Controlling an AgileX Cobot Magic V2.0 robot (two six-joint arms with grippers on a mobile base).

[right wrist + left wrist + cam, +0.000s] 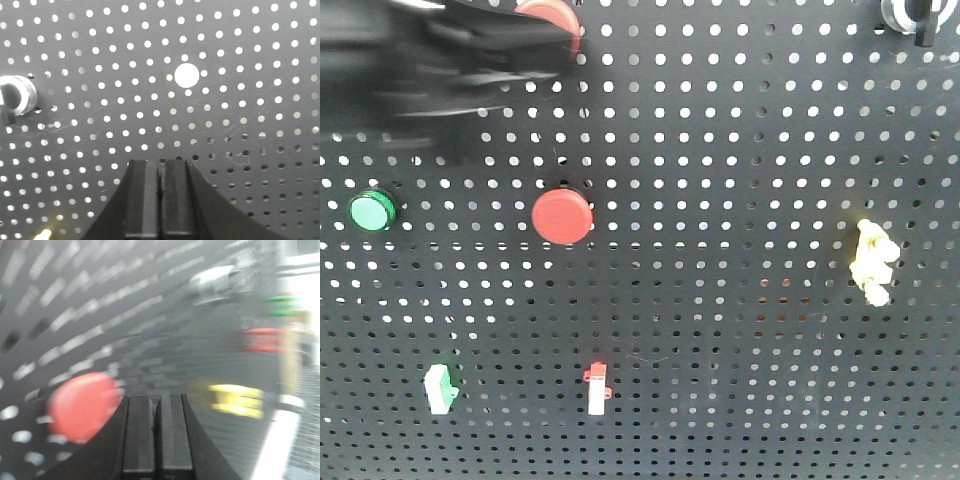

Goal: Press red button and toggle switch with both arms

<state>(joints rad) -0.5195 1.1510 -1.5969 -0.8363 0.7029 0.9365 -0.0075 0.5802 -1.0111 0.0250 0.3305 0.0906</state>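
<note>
The red button sits at the top edge of the black pegboard, partly covered by my left arm. My left gripper is motion-blurred and lies over the button's lower left. In the left wrist view its jaws are pressed together, with the left gripper empty and the red button just to its left. The yellow toggle switch is mounted at the right of the board, with nothing touching it. My right gripper is shut and empty, facing bare board; the toggle switch barely shows at the bottom left.
A smaller red button and a green button sit mid-board. A green-white switch and a red-white switch are lower down. A silver-collared knob is at the top right, and shows as the knob left of my right gripper.
</note>
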